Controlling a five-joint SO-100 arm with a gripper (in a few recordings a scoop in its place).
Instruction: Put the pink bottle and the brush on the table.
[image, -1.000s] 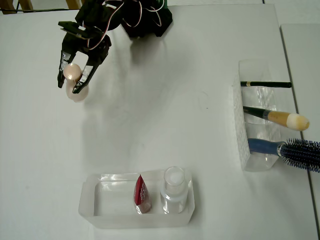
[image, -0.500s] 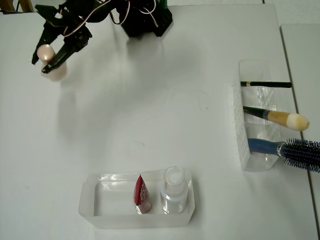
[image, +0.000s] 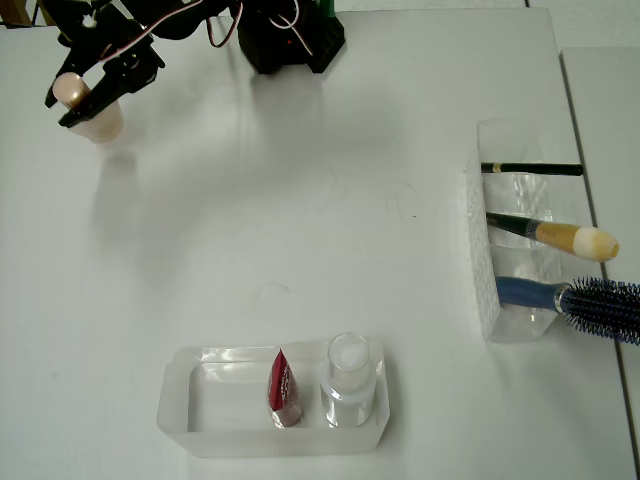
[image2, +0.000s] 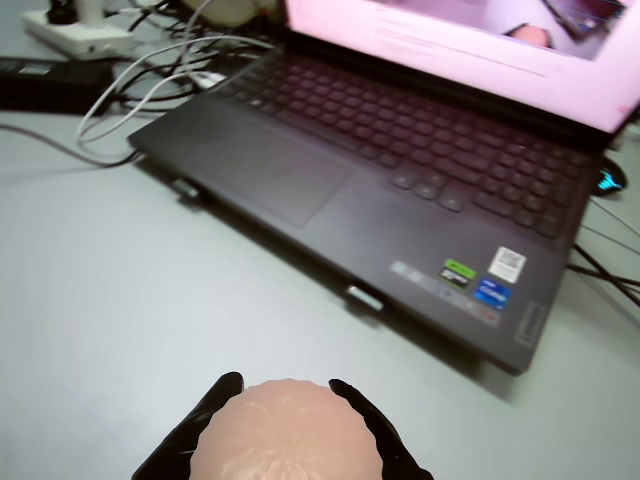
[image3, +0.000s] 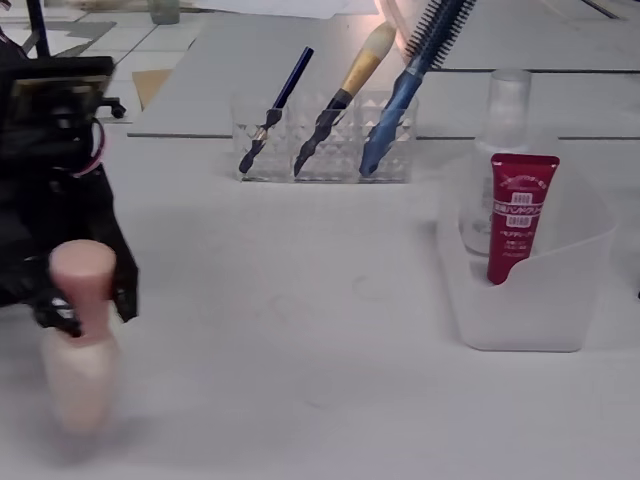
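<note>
One black robot arm reaches to the far upper left of the white bench (image: 300, 200) in the overhead view. Its pincer (image: 82, 92) is closed around the neck of the pink bottle (image: 90, 108), gripping it just under the cap. In the fixed view the bottle (image3: 78, 335) stands upright at the left edge, slightly blurred; whether its base touches the bench cannot be told. The wrist view shows the bottle's round cap (image2: 288, 432) from above between two black fingers (image2: 205, 420), with a grey laptop (image2: 400, 170) beyond.

Near the bottom middle of the overhead view sits a clear tray (image: 200, 425) holding an upright red tube (image: 284, 390) and, just right of it, a clear bottle with a white cap (image: 349, 382).

At the right edge of the overhead view a clear three-slot holder (image: 484, 240) carries three tools: a thin dark pencil (image: 530, 169) in the top slot, the brush (image: 555, 235) with its cream tip in the middle slot, and a blue-handled hairbrush (image: 580, 298) in the bottom slot.
</note>
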